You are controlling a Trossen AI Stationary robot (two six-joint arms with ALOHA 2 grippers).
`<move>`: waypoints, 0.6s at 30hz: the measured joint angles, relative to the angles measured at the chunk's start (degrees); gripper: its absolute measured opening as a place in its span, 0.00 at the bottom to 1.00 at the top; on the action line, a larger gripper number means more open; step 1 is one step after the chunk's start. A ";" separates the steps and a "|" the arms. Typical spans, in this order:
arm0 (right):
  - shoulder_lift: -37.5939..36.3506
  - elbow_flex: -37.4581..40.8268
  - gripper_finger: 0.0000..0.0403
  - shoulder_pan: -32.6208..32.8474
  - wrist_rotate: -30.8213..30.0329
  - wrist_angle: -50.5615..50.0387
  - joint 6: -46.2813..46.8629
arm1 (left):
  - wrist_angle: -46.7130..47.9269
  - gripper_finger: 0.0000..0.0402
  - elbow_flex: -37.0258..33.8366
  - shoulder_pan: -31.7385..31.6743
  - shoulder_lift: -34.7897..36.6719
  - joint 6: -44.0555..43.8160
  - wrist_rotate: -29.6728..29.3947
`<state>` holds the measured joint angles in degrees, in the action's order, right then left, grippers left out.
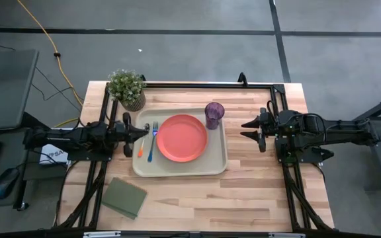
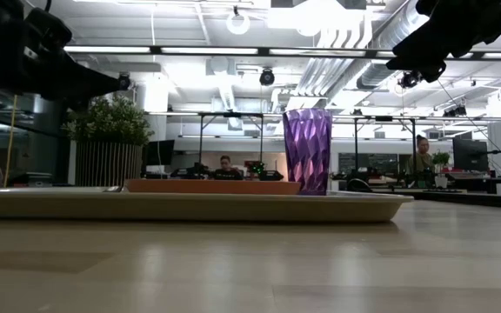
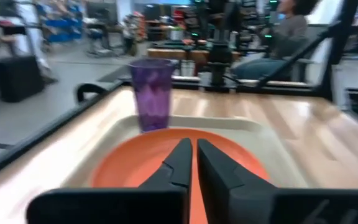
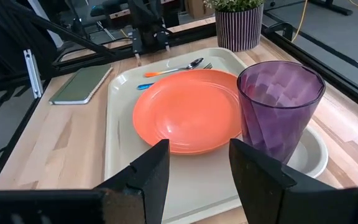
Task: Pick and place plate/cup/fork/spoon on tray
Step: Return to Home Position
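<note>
The cream tray (image 1: 213, 165) lies mid-table. On it are the orange plate (image 1: 181, 137), the purple cup (image 1: 214, 114) upright at its far right corner, and the blue-handled fork (image 1: 152, 147) and orange-handled spoon (image 1: 140, 149) side by side along its left edge. My left gripper (image 1: 143, 133) is shut and empty, raised over the tray's left edge above the cutlery; the low view (image 2: 122, 83) shows it clear of the tray. My right gripper (image 1: 245, 129) is open and empty, raised right of the tray, facing the cup (image 4: 279, 106) and plate (image 4: 188, 109).
A potted plant (image 1: 127, 89) stands at the far left, beyond the tray. A dark green pad (image 1: 124, 197) lies at the near left. Black frame rails (image 1: 204, 84) run along the table's far and side edges. People sit in the room behind (image 2: 225, 163).
</note>
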<state>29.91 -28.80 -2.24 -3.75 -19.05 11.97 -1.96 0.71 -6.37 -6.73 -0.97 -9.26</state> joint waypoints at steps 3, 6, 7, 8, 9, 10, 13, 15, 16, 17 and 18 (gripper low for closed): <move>0.00 0.00 0.39 -0.01 0.09 0.00 0.00 | -0.46 0.02 0.00 0.04 0.47 1.48 -2.98; 0.00 0.00 0.39 0.00 0.35 0.00 0.00 | -0.43 0.00 -0.02 0.02 0.96 1.79 -3.23; 0.00 0.00 0.39 0.00 0.37 -0.02 -0.10 | -0.51 0.00 -0.02 0.02 1.06 1.82 -3.19; 0.00 0.00 0.39 0.00 0.39 -0.05 -0.28 | -0.43 0.00 -0.02 0.03 1.08 1.95 -3.01; -0.02 0.00 0.39 0.00 0.39 -0.25 -0.31 | -0.38 0.00 -0.02 0.05 1.06 2.17 -2.53; -0.18 0.00 0.39 0.00 0.37 -0.72 -0.28 | -0.37 0.00 -0.02 0.05 1.07 2.20 -2.18; -1.65 0.00 0.33 -0.02 0.05 -3.28 -0.33 | -0.33 0.00 -0.02 0.05 1.06 1.76 -1.70; -3.21 0.00 0.24 -0.02 -0.26 -6.23 -0.40 | -0.34 0.00 -0.02 0.05 1.06 1.78 -1.73; -4.20 0.00 0.18 -0.02 -0.28 -7.77 -0.30 | -0.34 0.00 -0.02 0.05 1.06 1.84 -1.82; -5.28 0.00 0.11 -0.02 -0.28 -9.14 -0.26 | -0.34 0.00 -0.02 0.05 1.06 1.99 -1.90; -6.39 0.04 0.06 -0.02 -0.30 -9.87 -0.20 | -0.34 0.00 -0.02 0.05 1.06 2.08 -1.91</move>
<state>23.52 -28.75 -2.26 -4.05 -28.91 11.77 -2.31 0.69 -6.33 -5.67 1.11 -11.17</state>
